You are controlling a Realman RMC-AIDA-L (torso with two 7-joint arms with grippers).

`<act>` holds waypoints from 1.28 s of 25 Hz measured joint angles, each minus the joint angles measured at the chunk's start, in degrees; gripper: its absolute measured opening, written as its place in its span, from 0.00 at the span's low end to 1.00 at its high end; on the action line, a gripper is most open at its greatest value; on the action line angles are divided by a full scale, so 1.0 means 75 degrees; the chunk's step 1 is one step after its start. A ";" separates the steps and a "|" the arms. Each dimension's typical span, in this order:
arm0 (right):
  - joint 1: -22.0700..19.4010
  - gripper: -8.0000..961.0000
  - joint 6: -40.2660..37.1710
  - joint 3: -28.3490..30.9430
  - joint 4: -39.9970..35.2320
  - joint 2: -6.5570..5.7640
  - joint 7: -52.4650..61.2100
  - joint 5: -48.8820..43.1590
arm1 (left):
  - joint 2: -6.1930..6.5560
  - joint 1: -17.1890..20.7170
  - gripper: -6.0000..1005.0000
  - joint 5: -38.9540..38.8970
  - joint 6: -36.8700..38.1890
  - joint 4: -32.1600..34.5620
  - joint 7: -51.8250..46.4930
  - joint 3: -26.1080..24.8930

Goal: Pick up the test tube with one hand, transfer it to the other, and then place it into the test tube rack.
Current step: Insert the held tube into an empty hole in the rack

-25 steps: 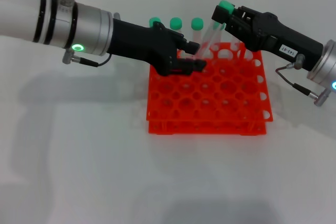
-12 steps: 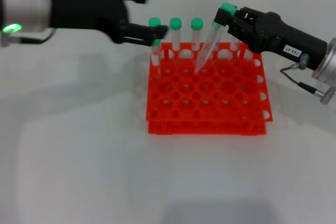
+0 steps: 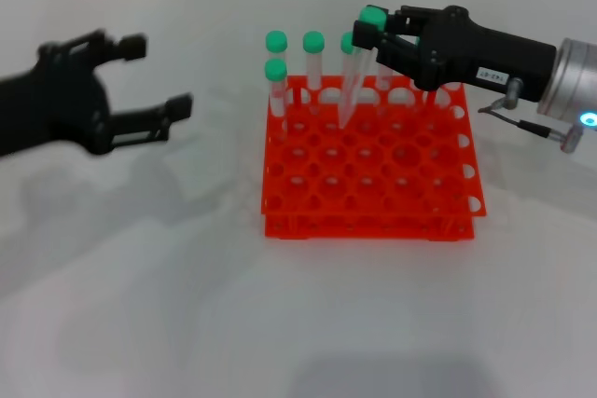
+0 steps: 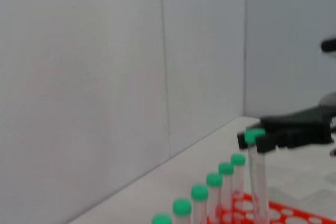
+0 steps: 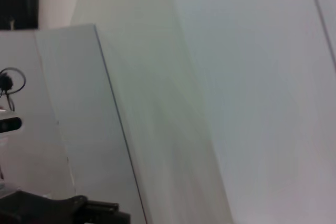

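Observation:
My right gripper (image 3: 375, 36), black with a white label, is shut on the test tube (image 3: 354, 86) just below its green cap. It holds the tube slanted, with the tapered tip just above the holes in the back part of the orange-red test tube rack (image 3: 364, 226). My left gripper (image 3: 159, 76) is open and empty, well to the left of the rack above the table. The left wrist view shows the right gripper (image 4: 254, 139) holding the tube (image 4: 258, 177) above the rack (image 4: 299, 212).
Several other green-capped tubes (image 3: 276, 72) stand upright in the rack's back-left holes; they also show as a row in the left wrist view (image 4: 214, 192). The white table (image 3: 140, 277) spreads around the rack, with a grey wall behind.
My left gripper let go of the tube's lower end and drew back far to the left, open. My right gripper moved left with the tube, which now hangs steeper over the rack.

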 joint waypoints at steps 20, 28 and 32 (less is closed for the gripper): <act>0.0298 0.33 0.1552 -0.3235 -0.0339 0.0053 -0.1319 0.3125 | 0.0036 0.0544 0.87 -0.1184 0.0018 -0.4026 0.3455 -0.0978; 0.0241 0.34 0.2132 -0.4978 -0.0406 0.0054 -0.1871 0.5067 | 0.0043 0.0382 0.87 -0.1180 -0.0012 -0.4108 0.3471 -0.0985; 0.0221 0.34 0.2392 -0.5447 -0.0409 0.0054 -0.2171 0.5615 | 0.0044 0.0275 0.87 -0.1145 -0.0012 -0.4228 0.3479 -0.0988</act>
